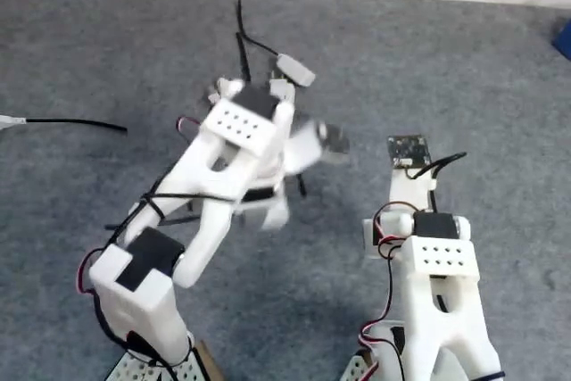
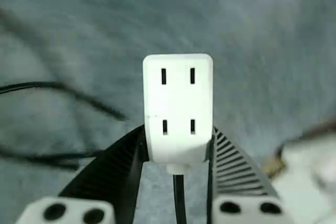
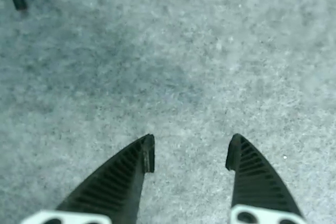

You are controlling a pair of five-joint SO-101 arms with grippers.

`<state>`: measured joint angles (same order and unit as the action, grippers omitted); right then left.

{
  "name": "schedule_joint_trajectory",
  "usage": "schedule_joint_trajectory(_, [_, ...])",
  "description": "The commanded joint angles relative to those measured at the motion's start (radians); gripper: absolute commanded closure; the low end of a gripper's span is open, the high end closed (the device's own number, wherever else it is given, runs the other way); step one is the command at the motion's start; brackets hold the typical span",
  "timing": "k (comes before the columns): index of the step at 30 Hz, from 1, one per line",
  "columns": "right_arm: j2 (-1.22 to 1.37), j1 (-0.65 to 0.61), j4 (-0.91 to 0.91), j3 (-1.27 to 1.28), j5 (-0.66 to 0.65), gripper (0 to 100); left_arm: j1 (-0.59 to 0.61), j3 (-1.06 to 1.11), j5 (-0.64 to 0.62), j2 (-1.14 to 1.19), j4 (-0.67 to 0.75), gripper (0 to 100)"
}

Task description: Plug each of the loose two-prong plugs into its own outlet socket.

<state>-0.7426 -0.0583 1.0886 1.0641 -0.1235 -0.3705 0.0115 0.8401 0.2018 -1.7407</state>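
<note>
Worry: gripped outlet block [image 2: 178, 103] by its cord end in left gripper [image 2: 177, 132], had right gripper [image 3: 191, 145] spread, empty (could've twisted loose once pushed on).

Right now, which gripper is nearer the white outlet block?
Left. The left gripper is closed on the outlet block, clamping its lower end from both sides. The right gripper hangs open over grey carpet, apart from the block.

White outlet block [image 2: 177, 103] with four dark slots, trailing a black cord [image 2: 179, 198]. Left tool [image 2: 178, 132] and right tool [image 3: 191, 142] black, ribbed. Mottled grey worktop [image 3: 210, 51].
</note>
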Motion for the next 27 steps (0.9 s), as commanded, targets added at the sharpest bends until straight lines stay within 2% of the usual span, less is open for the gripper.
schedule_joint_trajectory(1, [-0.012,-0.016,-0.008,-0.007,-0.035,77.5,-0.012,0.124,0.213,-0.064,0.052,99])
schedule_joint_trajectory(8, [-0.012,-0.016,-0.008,-0.004,-0.061,77.5,-0.048,0.268,0.319,-0.062,0.27,99])
schedule_joint_trajectory(13, [-0.012,-0.016,-0.008,-0.007,-0.061,77.5,-0.128,0.384,0.319,-0.062,0.457,99])
schedule_joint_trajectory(16, [-0.012,-0.016,-0.008,-0.007,-0.061,77.5,-0.174,0.446,0.253,-0.07,0.554,99])
schedule_joint_trajectory(20, [-0.012,-0.015,-0.008,-0.005,-0.061,77.5,-0.183,0.456,0.184,-0.073,0.578,97])
schedule_joint_trajectory(24, [-0.012,-0.015,-0.008,-0.004,-0.061,77.5,-0.177,0.432,0.041,-0.099,0.575,87])
schedule_joint_trajectory(27, [-0.012,-0.015,-0.008,-0.004,-0.061,77.5,-0.156,0.42,0.031,-0.171,0.532,80])
